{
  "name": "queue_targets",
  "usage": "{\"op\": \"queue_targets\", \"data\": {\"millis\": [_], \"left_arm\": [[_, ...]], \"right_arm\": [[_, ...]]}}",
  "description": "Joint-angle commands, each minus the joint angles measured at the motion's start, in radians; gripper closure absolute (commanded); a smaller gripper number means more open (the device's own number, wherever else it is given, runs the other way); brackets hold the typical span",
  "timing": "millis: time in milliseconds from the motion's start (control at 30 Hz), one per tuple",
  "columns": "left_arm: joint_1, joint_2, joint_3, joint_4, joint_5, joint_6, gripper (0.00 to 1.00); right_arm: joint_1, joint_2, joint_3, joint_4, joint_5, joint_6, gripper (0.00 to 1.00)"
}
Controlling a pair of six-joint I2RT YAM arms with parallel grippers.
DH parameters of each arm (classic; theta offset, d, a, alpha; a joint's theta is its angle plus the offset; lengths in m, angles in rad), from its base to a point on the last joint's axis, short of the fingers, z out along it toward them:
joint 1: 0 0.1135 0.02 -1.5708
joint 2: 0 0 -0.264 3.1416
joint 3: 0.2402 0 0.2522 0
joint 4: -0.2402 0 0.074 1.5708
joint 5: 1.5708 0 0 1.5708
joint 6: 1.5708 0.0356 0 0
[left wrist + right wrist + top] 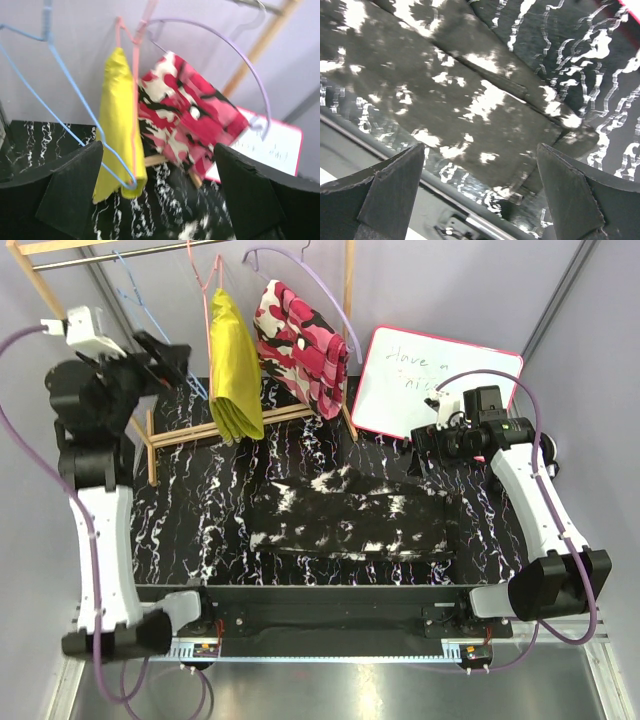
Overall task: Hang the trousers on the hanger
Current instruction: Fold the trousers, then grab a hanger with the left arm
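1. Trousers (pixel 350 520) lie folded flat on the desk (pixel 190 510), in the middle and toward its near edge. Neither tool touches them.
2. The light-blue wire hanger (pixel 75 97) hangs bare at the left end of the wooden rack (pixel 215 430). It sits just beside the pink wire hanger (pixel 134 100), which carries a yellow garment (pixel 232 360). Nothing is draped over the blue one.
3. By the look of it, you have the whole job ahead of you. The hanger has to be taken or steadied, the trousers lifted, and the cloth fed over the bottom wire.
4. Your left arm is reared up high at the back left, its forearm bent toward the rack. The left tool (pixel 165 355) is level with the blue hanger and faces it.
5. In the left wrist view the jaws stand wide apart and hold nothing. The hanger's lower bend shows in the gap between them, but you cannot tell from here whether the wire is actually within reach of the pads.
6. Your right arm reaches forward along the right side, elbow low near the desk's front corner. The right tool (pixel 428 443) hovers near the whiteboard (pixel 430 390), above the right end of the trousers.
7. The right wrist view looks down on the blotched fabric. Those jaws are spread wide too, empty and clear of the cloth.
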Motion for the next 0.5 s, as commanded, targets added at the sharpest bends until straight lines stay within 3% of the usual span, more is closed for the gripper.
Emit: {"op": "queue_targets", "data": {"millis": [0, 133, 200, 467], "left_arm": [[0.14, 0.122, 0.037, 0.155, 0.118, -0.25, 0.05], [0.226, 0.195, -0.042, 0.313, 0.234, -0.382, 0.14], [0.228, 0.231, -0.07, 0.443, 0.291, -0.381, 0.23], [0.228, 0.366, -0.113, 0.71, 0.443, -0.424, 0.37]], "right_arm": [[0.002, -0.013, 0.029, 0.019, -0.074, 0.069, 0.0], [0.002, -0.008, 0.021, 0.018, -0.124, 0.078, 0.0], [0.002, 0.001, 0.021, 0.018, -0.146, 0.08, 0.0], [0.002, 0.009, -0.011, 0.013, -0.178, 0.064, 0.01]]}}
